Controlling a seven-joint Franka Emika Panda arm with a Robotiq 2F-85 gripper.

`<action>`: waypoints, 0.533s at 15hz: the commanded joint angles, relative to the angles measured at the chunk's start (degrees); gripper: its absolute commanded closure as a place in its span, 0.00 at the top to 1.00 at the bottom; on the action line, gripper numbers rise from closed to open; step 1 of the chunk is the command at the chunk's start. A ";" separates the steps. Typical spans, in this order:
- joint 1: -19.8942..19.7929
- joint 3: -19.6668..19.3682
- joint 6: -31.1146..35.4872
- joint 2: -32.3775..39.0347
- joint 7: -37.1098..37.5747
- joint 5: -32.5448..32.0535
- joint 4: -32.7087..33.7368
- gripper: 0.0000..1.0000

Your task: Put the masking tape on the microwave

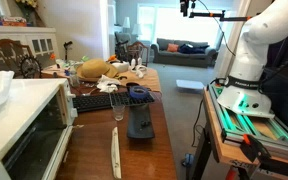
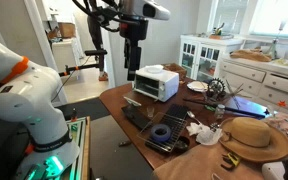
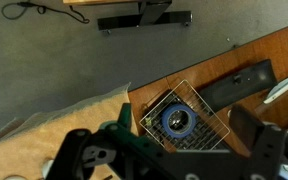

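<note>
- Gripper point(image 3: 171, 150): wide apart, empty; fingers point(image 3: 269, 146) blurred, cut off by the frame edge.
- Blue tape ring point(image 3: 176, 120) lies flat inside a wire basket point(image 3: 212, 110).
- Microwave point(image 2: 156, 84): white, boxy.

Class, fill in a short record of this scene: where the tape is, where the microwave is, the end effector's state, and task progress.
masking tape: blue roll, flat in a wire rack on the wooden table
microwave: white, at the table's end, apart from the roll
end effector: open, empty, high above the table
progress: masking tape not yet on microwave
</note>
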 commanded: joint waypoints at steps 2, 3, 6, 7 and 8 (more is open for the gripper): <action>-0.29 0.20 -0.12 0.09 -0.15 0.12 0.14 1.00; -0.29 0.20 -0.12 0.09 -0.15 0.12 0.14 1.00; -0.29 0.20 -0.12 0.09 -0.15 0.12 0.14 1.00; -0.29 0.20 -0.12 0.09 -0.15 0.12 0.14 1.00; -0.29 0.20 -0.12 0.09 -0.15 0.12 0.14 1.00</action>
